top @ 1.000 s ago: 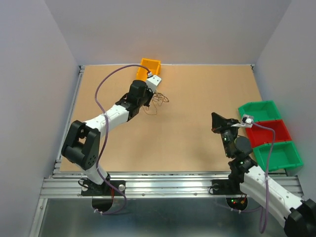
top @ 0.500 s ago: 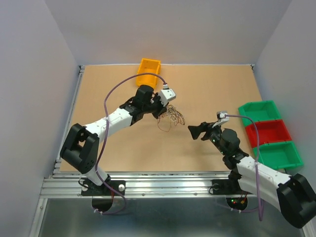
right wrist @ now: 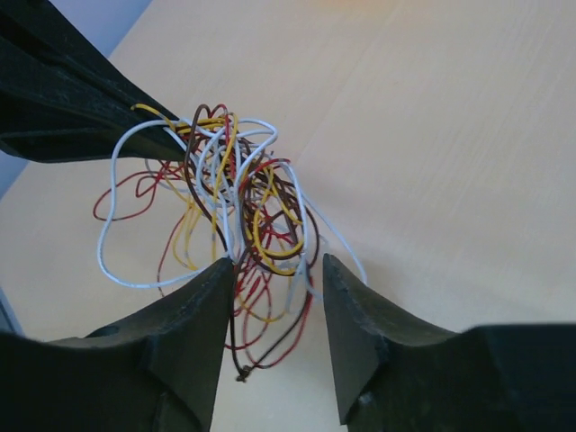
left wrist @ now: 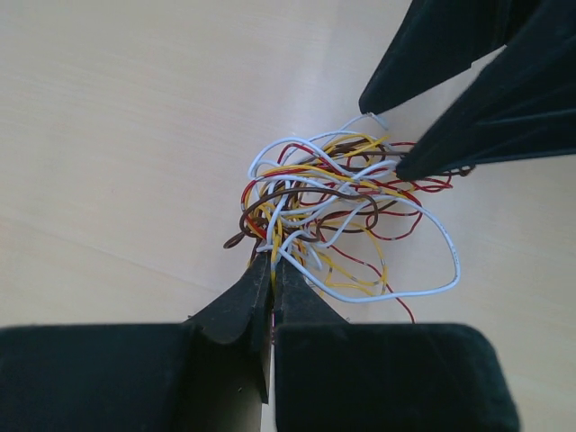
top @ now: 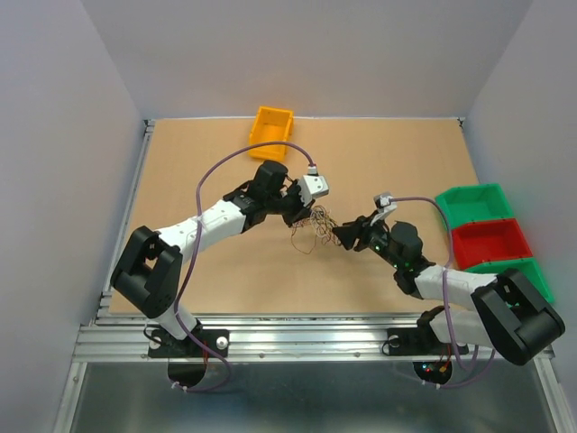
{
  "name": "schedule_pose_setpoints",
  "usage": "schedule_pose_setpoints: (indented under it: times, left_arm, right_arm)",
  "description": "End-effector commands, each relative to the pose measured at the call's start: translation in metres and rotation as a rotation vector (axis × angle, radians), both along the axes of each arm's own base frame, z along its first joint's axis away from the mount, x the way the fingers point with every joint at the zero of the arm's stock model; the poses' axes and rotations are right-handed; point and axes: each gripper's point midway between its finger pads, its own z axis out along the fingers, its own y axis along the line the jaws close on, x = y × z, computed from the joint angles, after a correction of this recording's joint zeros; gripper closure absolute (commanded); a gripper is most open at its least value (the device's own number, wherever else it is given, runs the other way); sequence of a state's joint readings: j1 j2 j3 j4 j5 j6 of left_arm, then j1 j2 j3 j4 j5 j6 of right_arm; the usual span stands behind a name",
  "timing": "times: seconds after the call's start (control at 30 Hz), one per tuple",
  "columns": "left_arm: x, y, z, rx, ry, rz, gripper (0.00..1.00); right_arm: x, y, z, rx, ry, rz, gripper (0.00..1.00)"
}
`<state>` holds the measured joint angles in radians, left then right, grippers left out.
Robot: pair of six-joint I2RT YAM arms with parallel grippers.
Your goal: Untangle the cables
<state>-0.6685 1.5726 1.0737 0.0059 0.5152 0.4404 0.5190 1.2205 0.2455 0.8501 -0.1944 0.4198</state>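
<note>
Right pincer (right wrist: 277,263), newly beside the cables (left wrist: 333,225)

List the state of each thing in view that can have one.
cables: tangled in one bundle
left gripper: shut on the cables
right gripper: open around some strands
orange bin: upright, nothing seen inside
red bin: upright, nothing seen inside
green bins: upright, nearer one partly hidden

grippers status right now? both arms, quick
left gripper: closed, pinching the cables.
right gripper: open, jaws on either side of the cables, not yet clamped.
</note>
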Motion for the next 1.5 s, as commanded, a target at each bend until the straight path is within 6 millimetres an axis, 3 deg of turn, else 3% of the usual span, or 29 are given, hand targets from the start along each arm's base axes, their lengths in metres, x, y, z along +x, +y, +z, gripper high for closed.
schedule_pose_setpoints:
  times: [0.0,0.03,0.1,0.2,0.33,0.53,0.57,0.67,0.7,0.8,0.83,0.97,1.17,1.27,1.3,1.33,1.37,1.4,1.47]
  left_arm:
    - [-0.004,-0.007,0.032,-0.059,-0.061,-0.043,0.9]
    - [-0.004,-0.007,0.032,-0.059,-0.061,-0.043,0.9]
    - [-0.005,-0.007,0.036,-0.066,-0.067,-0.046,0.9]
    - [-0.007,-0.005,0.039,-0.074,-0.075,-0.043,0.9]
    - [-0.001,-0.001,0.045,-0.082,-0.107,-0.005,0.9]
    - [0.033,0.017,0.054,-0.074,-0.189,0.22,0.84]
    - [0.052,0.029,0.057,-0.058,-0.234,0.329,0.83]
    - [0.082,0.054,0.063,-0.059,-0.268,0.534,0.83]
    - [0.096,0.075,0.068,-0.041,-0.302,0.667,0.83]
    - [0.119,0.111,0.074,-0.052,-0.312,0.838,0.83]
    - [0.125,0.12,0.078,-0.061,-0.315,0.88,0.83]
    - [0.141,0.15,0.083,-0.103,-0.275,0.961,0.85]
    - [0.133,0.122,0.075,-0.151,-0.186,0.757,0.86]
    - [0.122,0.103,0.072,-0.163,-0.155,0.624,0.86]
    - [0.11,0.087,0.071,-0.183,-0.123,0.522,0.86]
    - [0.103,0.079,0.069,-0.184,-0.112,0.471,0.86]
    - [0.095,0.072,0.069,-0.182,-0.107,0.425,0.86]
    - [0.082,0.057,0.066,-0.163,-0.116,0.353,0.86]
    - [0.062,0.039,0.06,-0.143,-0.118,0.267,0.86]
  right_arm:
    - [0.008,0.019,0.044,0.065,-0.133,0.065,0.57]
    - [0.008,0.02,0.044,0.065,-0.133,0.068,0.65]
    - [0.008,0.02,0.044,0.063,-0.134,0.073,0.72]
    - [0.007,0.019,0.045,0.067,-0.133,0.068,1.0]
    - [0.016,0.004,0.047,0.074,-0.11,-0.042,0.99]
    - [0.038,-0.056,0.034,0.038,-0.014,-0.42,0.99]
    - [0.04,-0.077,0.031,0.035,0.009,-0.536,0.99]
    - [0.035,-0.113,0.021,0.006,0.041,-0.713,0.99]
    - [0.032,-0.119,0.03,0.039,0.029,-0.746,0.99]
    - [0.023,-0.138,0.029,0.037,0.044,-0.824,0.99]
    - [0.019,-0.142,0.039,0.068,0.023,-0.836,0.99]
    - [0.005,-0.158,0.048,0.098,-0.005,-0.881,0.99]
    - [-0.007,-0.168,0.061,0.139,-0.048,-0.886,1.0]
    - [-0.008,-0.158,0.066,0.127,-0.06,-0.824,0.99]
    - [-0.007,-0.148,0.068,0.104,-0.069,-0.762,0.99]
    - [-0.006,-0.141,0.068,0.091,-0.077,-0.722,0.95]
    - [-0.006,-0.132,0.071,0.081,-0.09,-0.671,0.74]
    - [-0.009,-0.111,0.076,0.091,-0.123,-0.548,0.59]
    - [-0.011,-0.091,0.075,0.065,-0.158,-0.426,0.27]
